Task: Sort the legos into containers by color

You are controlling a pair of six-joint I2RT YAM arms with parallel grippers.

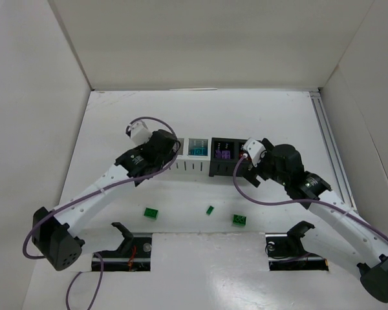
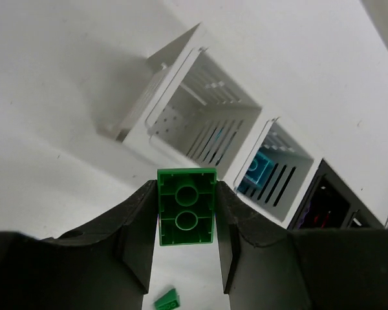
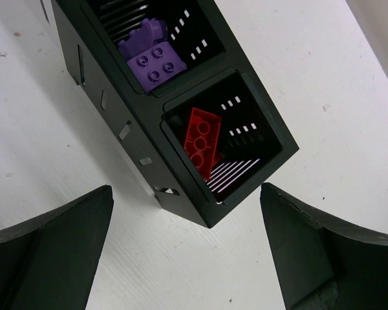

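Currently a green brick (image 2: 187, 206) is being gripped by the clenched left claw (image 2: 186, 216) near an empty-looking white container (image 2: 207, 126), the right claw (image 3: 186, 194) is being held open and empty by the black container (image 3: 116, 110), a teal piece (image 2: 257, 169), purple piece (image 3: 152, 58) and red piece (image 3: 204, 142) are already sitting sorted, and three green legos (image 1: 150, 212) (image 1: 209, 210) (image 1: 238, 220) are being left on the surface (image 1: 181, 116).

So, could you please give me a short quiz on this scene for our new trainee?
1. True or false: the left end effector is shut on a green brick.
2. Which colour of brick lies in the black container's end compartment, nearest the right end effector? A teal, B red, C green.
3. Fill in: ___ green pieces lie loose on the table.
Key: 1 true; 2 B, the red brick; 3 three.
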